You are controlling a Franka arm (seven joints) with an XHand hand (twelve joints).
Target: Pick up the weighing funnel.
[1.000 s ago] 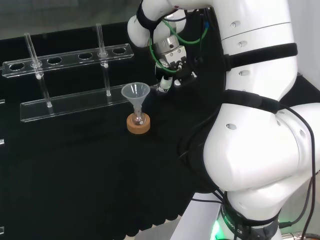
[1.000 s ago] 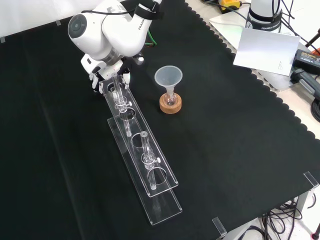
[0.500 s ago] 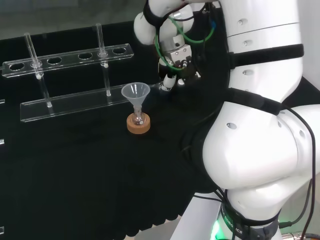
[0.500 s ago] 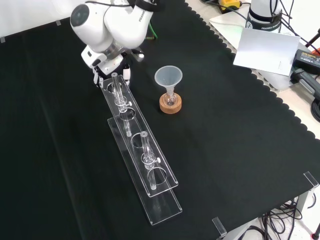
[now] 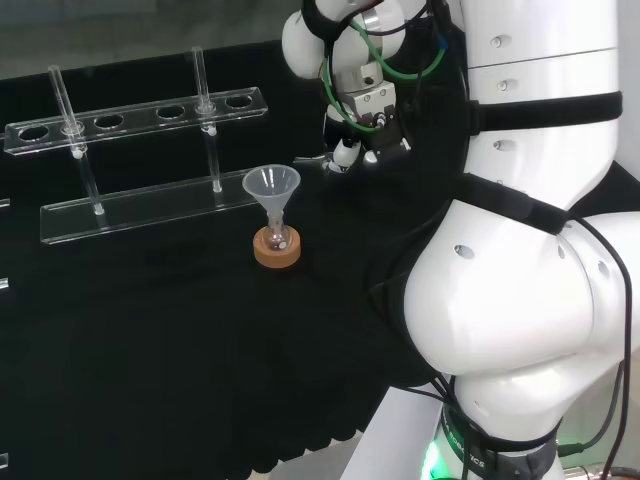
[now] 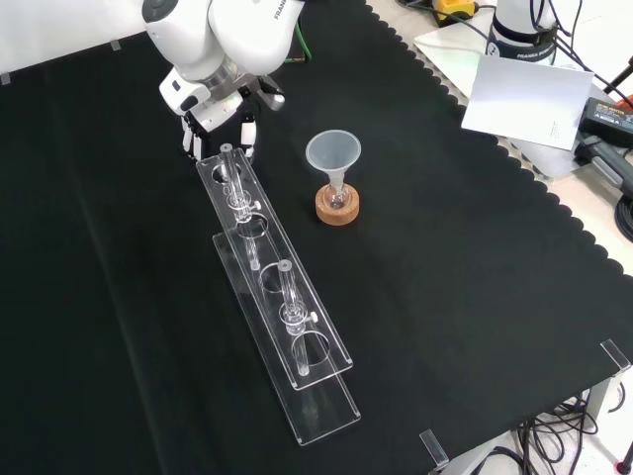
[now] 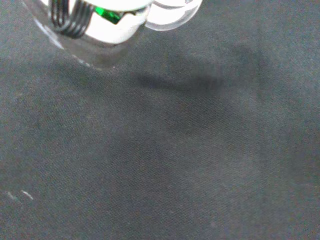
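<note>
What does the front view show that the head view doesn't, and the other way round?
Front view: a white sheet and cables beyond the cloth's edge. Head view: the arm's big lower links and its base. Both: the hand by the clear rack's end, and the funnel in its flask on a cork ring.

Front view, centre: a clear funnel stands mouth up, its stem in a small flask on a cork ring. To its left, a clear two-tier rack runs diagonally towards the lower frame and holds upright glass tubes. Black cloth covers the desk. A white sheet lies at upper right.
</note>
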